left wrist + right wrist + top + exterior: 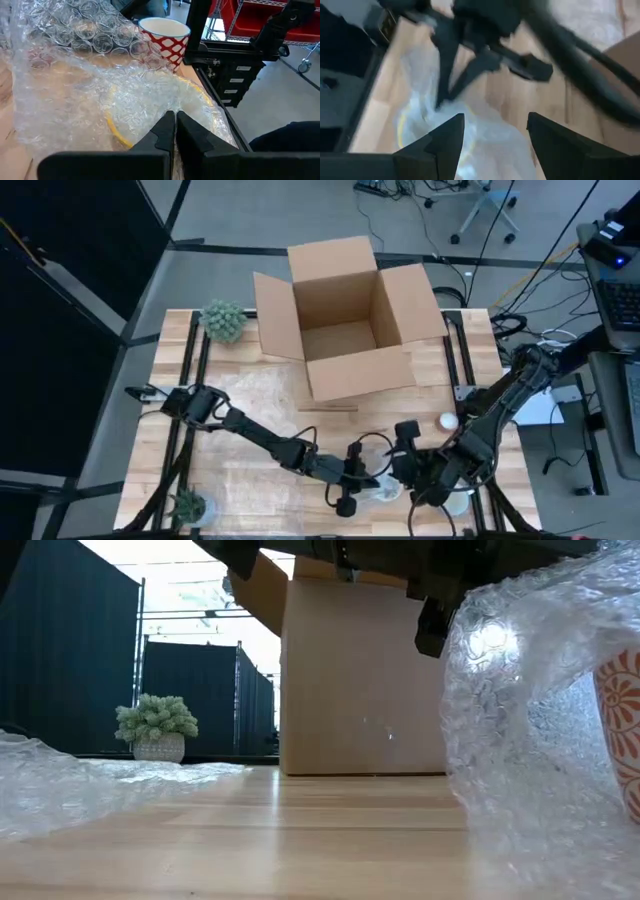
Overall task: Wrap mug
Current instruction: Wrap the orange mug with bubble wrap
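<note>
No readable text, label, brand, number or sign in any view. Cardboard box (345, 315): plain brown faces, no print visible. Cup behind mug: red-and-white lattice pattern only, no lettering. Drawer unit (240, 82) beyond mug: small pale tags on drawer fronts, too small to read. Planter (158, 747) left of box in low view: textured white surface, no marking.

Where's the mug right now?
The mug stands upright at the table's near edge, right of centre in the high view, inside the bubble wrap that the left end effector is pinching.
</note>
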You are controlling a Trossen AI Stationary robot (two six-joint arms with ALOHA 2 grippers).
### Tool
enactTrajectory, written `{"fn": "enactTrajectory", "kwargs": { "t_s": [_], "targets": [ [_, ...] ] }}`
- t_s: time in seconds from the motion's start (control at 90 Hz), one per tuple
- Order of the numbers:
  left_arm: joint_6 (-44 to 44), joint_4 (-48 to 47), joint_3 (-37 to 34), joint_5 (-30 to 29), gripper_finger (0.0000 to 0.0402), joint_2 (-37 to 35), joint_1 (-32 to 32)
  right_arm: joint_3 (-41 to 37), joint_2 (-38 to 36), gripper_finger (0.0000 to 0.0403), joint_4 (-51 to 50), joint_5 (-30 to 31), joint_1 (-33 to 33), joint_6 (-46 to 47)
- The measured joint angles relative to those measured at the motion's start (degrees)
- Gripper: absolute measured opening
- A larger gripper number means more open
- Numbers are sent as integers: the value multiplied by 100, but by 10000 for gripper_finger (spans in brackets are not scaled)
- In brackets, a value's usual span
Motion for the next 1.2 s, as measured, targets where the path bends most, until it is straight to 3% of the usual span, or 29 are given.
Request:
{"fn": "enactTrajectory", "kwargs": {
  "t_s": [0.189,0.367,0.644,0.8,1.0,1.2],
  "targets": [
    [-1,45,0,2,0,4,0,0,0,205,293,-4,-5,2],
    [-7,51,0,9,0,4,0,-50,0,205,-164,15,62,191],
    [-7,60,0,11,0,4,-4,-683,19,196,-235,181,-49,-195],
    [-7,62,0,11,0,4,-4,-815,17,143,-199,203,-47,-360],
    [-5,-53,0,17,0,-82,-37,-768,17,17,71,-20,93,-415],
    [-1,-492,-9,20,0,-384,-84,-546,17,8,320,-28,329,-317]
  ]
}}
